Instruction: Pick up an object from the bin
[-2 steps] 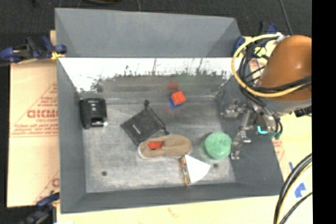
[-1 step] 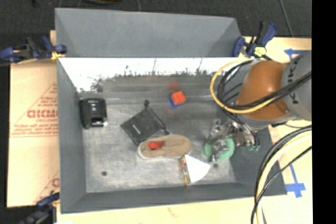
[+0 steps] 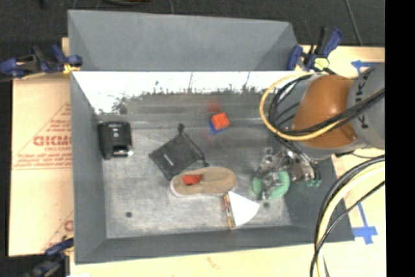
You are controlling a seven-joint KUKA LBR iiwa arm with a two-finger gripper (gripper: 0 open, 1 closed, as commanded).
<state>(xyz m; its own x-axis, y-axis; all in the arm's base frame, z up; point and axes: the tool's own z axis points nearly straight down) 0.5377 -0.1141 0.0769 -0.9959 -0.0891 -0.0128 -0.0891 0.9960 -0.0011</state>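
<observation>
Close to the right wall of the grey metal bin (image 3: 87, 165), the arm's pincer (image 3: 283, 170) hangs low over the bin floor. The pincer's green tips are rounded and curved, and they hang near the bin's front right corner. Whether the pincer is open, closed or gripping cannot be told, since its metal parts hide the top of the green tips. Just beside those tips, towards the front edge, lies a white triangular piece (image 3: 245, 209). Further left rests a tan slipper-like shape (image 3: 211, 183) with a red bit in it. The green thing looks light and smooth, probably plastic or rubber, so it may slip or roll.
</observation>
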